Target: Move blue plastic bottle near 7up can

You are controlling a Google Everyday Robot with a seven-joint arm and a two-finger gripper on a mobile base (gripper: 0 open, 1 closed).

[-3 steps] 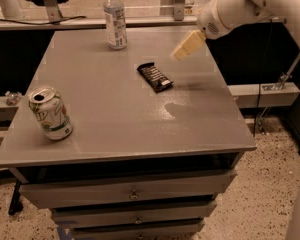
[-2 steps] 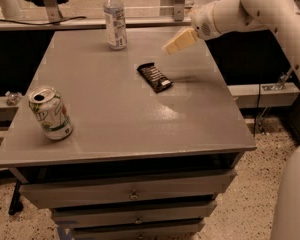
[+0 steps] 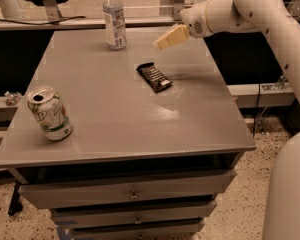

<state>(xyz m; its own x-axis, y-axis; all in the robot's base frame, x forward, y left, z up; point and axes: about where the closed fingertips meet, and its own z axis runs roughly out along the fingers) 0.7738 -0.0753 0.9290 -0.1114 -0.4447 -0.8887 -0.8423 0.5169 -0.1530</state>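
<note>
The blue plastic bottle (image 3: 114,18) stands upright at the far edge of the grey table (image 3: 115,109), with a white cap and a white-and-blue label. The 7up can (image 3: 50,114) stands near the front left corner, white and green with a silver top. My gripper (image 3: 165,40) hangs above the far right part of the table, to the right of the bottle and apart from it, far from the can. It holds nothing.
A flat black snack bar (image 3: 154,77) lies mid-table, just below the gripper. My white arm (image 3: 270,14) reaches in from the right. Drawers (image 3: 132,194) sit under the tabletop. A shelf edge runs behind the table.
The gripper has moved left across the far side of the table, closer to the bottle. Bottle, can and snack bar have not moved.
</note>
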